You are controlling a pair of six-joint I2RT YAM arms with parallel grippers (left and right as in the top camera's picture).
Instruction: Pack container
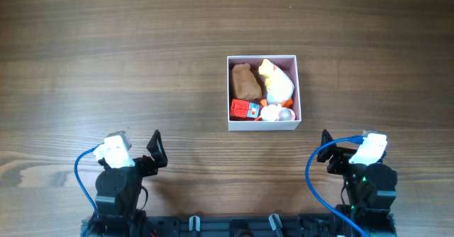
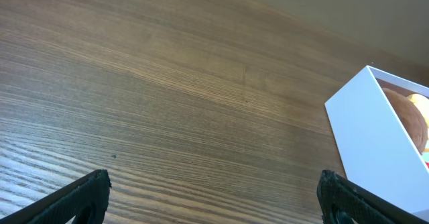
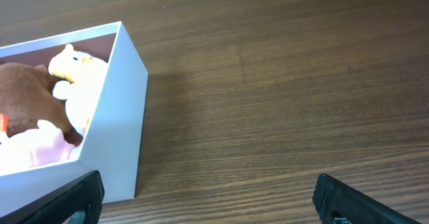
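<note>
Sitting on the table (image 1: 106,52), the container (image 1: 263,125) holds a brown toy (image 1: 245,82), a yellow toy (image 1: 277,81) and a red toy (image 1: 243,109). Left end effector (image 1: 154,152) and right end effector (image 1: 328,150) are both wide and empty. The container is square, ahead-left of the right one, which is nearer.

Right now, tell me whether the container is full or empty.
Nearly full: the container holds a brown plush, a pale yellow plush, a red toy and a pink toy, hiding its floor.
</note>
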